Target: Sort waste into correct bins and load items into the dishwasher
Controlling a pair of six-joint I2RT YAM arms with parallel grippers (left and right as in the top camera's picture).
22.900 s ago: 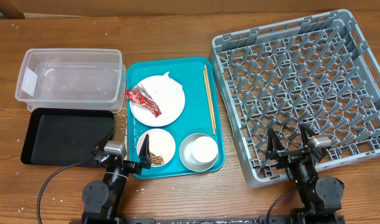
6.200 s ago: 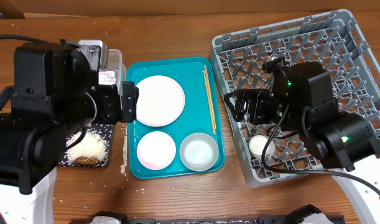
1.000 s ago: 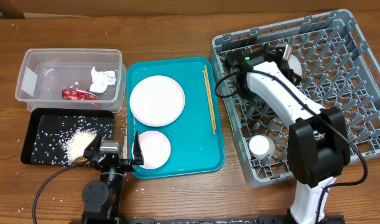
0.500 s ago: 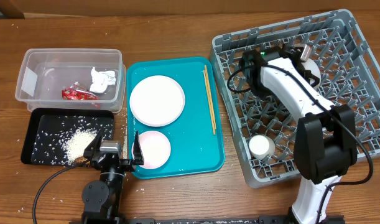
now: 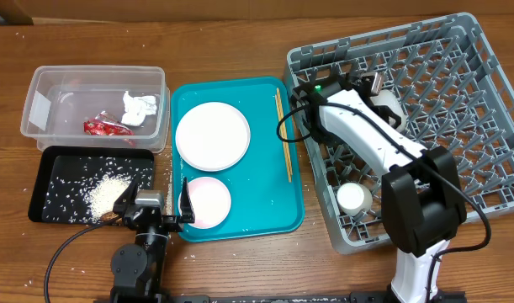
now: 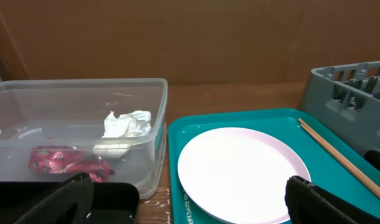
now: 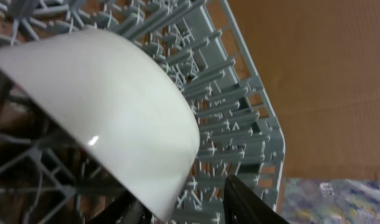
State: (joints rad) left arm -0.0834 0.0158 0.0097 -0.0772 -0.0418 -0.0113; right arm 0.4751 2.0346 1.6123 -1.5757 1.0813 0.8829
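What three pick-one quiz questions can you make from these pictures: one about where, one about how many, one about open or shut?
1. Where is the red wrapper?
A. in the clear tub
B. in the black tray
C. in the grey rack

2. How many white plates lie on the teal tray?
A. one
B. two
C. four

3. How is the left gripper?
A. shut on a chopstick
B. shut on a plate
C. open, holding nothing

Answers:
1 A: the wrapper lies beside the tissue inside the tub.
2 B: a large plate and a small plate are there.
3 C: its fingers stand wide apart, gripping nothing.
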